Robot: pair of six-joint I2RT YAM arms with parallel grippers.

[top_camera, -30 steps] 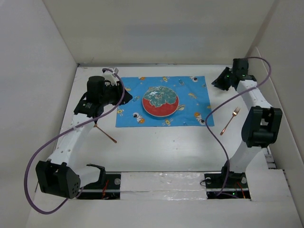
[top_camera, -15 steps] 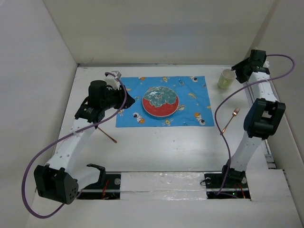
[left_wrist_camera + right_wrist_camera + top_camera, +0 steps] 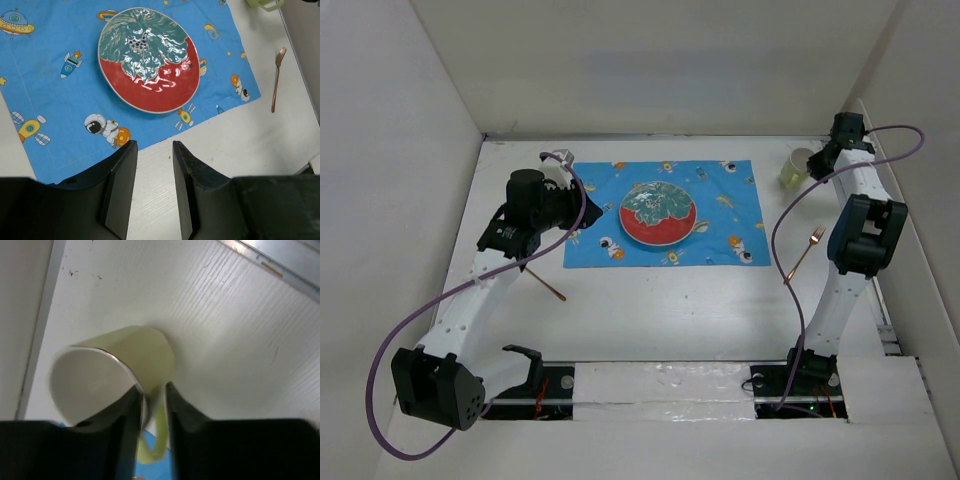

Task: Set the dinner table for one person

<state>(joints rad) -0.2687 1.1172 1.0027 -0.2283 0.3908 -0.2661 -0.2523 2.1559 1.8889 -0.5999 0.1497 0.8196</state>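
At far right, fingers [image 3: 127,440] straddle cup [image 3: 125,360], maybe touching.

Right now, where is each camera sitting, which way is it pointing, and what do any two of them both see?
Top: fixed high behind the robot, looking down on the table; left arm and right arm show whole.
Left wrist: on the left arm, looking down at the plate and placemat; its two fingers show.
Right wrist: close above the mug; its fingers flank the handle.
Shared: top and left wrist both see plate, placemat and fork.
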